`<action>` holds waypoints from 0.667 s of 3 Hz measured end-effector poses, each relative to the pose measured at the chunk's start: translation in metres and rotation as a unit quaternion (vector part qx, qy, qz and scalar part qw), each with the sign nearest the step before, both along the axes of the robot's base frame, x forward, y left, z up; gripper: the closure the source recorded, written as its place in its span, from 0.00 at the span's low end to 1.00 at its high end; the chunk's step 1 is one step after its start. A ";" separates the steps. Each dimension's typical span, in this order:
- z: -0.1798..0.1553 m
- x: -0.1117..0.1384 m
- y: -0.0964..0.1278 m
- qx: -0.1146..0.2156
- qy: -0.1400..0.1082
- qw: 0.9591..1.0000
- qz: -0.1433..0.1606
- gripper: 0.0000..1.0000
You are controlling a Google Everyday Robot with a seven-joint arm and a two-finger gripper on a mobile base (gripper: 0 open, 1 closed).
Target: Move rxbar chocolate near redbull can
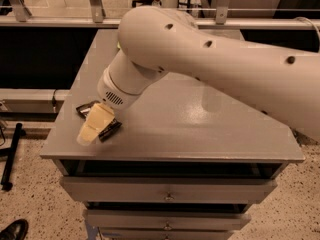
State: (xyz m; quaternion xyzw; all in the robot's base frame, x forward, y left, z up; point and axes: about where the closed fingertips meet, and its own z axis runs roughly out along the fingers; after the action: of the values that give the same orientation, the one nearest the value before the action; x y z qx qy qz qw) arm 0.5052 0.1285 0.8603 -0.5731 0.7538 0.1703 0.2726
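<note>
The rxbar chocolate (pixel 109 129) is a flat black wrapper lying near the front left corner of the grey table (pixel 200 134). Only its two ends show, on either side of the cream fingers. My gripper (pixel 94 125) hangs from the big white arm and sits directly over the bar, low, at or just above the table top. The redbull can is hidden behind the arm.
The white arm (pixel 210 59) crosses the table from the right and covers its back half. Drawers (pixel 165 194) run below the front edge. A black pole (pixel 11 156) and a shoe (pixel 14 230) are on the floor at the left.
</note>
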 end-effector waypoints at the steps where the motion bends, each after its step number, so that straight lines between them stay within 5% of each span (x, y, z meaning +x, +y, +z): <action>1: -0.016 0.008 0.010 -0.008 0.007 1.000 -0.015 0.00; 2: -0.026 0.009 0.015 -0.015 0.004 0.999 -0.034 0.15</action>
State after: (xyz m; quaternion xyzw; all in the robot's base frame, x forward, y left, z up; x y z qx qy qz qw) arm 0.5140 0.1436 0.8346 -0.5505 0.7763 0.1523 0.2665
